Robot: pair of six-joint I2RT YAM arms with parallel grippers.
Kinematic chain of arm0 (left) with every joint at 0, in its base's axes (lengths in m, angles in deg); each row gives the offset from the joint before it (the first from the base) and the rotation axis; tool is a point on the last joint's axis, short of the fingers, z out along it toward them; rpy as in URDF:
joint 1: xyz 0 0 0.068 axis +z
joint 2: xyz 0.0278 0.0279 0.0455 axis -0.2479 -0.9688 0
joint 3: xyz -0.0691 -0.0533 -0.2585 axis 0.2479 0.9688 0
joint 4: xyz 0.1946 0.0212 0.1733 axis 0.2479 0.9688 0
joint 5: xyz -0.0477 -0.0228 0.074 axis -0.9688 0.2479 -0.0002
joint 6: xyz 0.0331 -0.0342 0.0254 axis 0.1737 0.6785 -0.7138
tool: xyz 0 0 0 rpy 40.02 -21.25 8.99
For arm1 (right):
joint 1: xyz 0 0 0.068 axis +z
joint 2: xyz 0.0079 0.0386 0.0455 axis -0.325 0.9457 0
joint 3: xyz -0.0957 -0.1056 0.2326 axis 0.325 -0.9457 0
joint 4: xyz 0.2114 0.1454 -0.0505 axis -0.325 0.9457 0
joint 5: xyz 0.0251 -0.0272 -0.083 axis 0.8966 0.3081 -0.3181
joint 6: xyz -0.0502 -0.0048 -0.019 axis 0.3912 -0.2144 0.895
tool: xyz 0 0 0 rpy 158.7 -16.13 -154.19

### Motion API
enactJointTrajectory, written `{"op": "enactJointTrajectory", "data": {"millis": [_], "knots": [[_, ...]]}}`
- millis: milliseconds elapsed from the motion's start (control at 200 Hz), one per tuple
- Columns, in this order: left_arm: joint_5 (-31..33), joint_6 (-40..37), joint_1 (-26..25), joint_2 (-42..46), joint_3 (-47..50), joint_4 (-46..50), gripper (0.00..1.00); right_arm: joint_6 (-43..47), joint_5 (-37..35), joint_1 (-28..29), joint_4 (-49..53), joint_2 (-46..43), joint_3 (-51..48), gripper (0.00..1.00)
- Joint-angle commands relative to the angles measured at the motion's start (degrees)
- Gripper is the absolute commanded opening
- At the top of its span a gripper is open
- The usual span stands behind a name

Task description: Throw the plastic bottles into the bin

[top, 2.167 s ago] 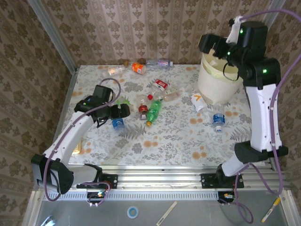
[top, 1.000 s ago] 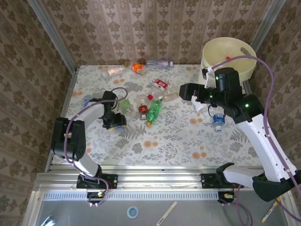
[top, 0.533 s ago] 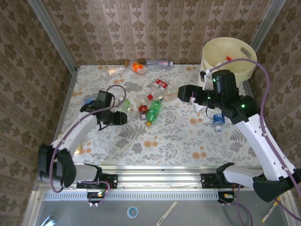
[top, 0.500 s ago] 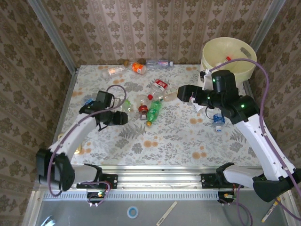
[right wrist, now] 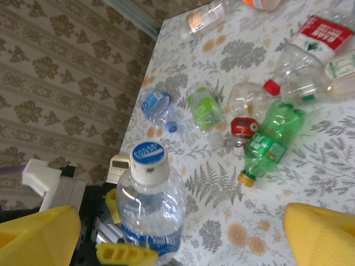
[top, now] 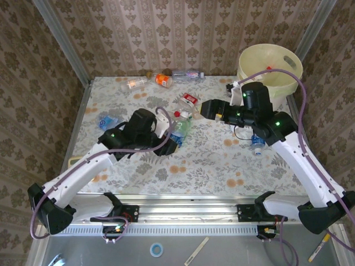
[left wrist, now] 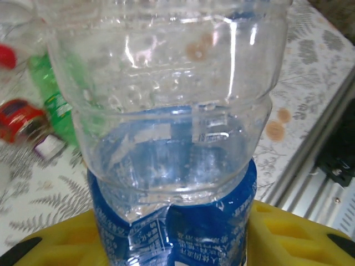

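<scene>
Left end effector (left wrist: pixel 172 244) clamps a clear bottle (left wrist: pixel 166 138) low at its label, well apart from the bin (top: pixel 270 45); right end effector (right wrist: pixel 180 235) gapes empty nearby, so a slip or arm clash seems possible.

clear bottle (left wrist: pixel 166 111): thin glossy plastic, ribbed and dented; blue label a shiny film.
green bottle (right wrist: pixel 272 133): translucent, glossy.
left fingers (left wrist: pixel 288 235): yellow matt plastic.
table (top: pixel 222 166): smooth printed sheet.
rail (top: pixel 188 206): bare metal.

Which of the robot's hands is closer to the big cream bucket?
Right. The right hand hovers open left of the bucket; the left hand is farther away near the table's middle, gripping a clear bottle.
</scene>
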Motion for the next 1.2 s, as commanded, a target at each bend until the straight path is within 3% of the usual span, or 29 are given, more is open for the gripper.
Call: {"op": "enactJointTrajectory", "data": {"millis": [0, 385, 590, 760, 1060, 1110, 1190], "knots": [[-0.4, -3.2, -2.9, -1.0, -3.1, -1.9, 0.46, -2.2, 1.6, 1.6, -1.8, 0.8, -0.9, 0.92], [0.2, -5.2, -8.5, -3.2, -5.3, -2.8, 0.45, -4.7, 0.5, 4.3, -3.1, 1.7, -2.4, 0.79], [0.4, -5.3, -8.8, -3.9, -5.6, -2.6, 0.44, -5.7, 0.3, 5.0, -2.7, 1.3, -3.0, 0.58], [0.2, -5.6, -8.9, -4.1, -5.7, -2.8, 0.44, -6.0, 0.1, 5.4, -2.0, 1.3, -3.5, 0.47], [-0.1, -6.2, -8.8, -4.7, -6.2, -3.1, 0.44, -5.5, 0.1, 5.5, 1.0, 2.2, -1.8, 0.13], [0.2, -6.4, -8.8, -4.6, -6.2, -3.3, 0.5, -5.4, -0.2, 5.5, 1.4, 2.3, -1.3, 0.08], [1.3, -5.9, -8.7, -4.4, -6.2, -3.6, 0.75, -5.1, -0.9, 5.5, 1.9, 2.2, -0.2, 0.02]]}}
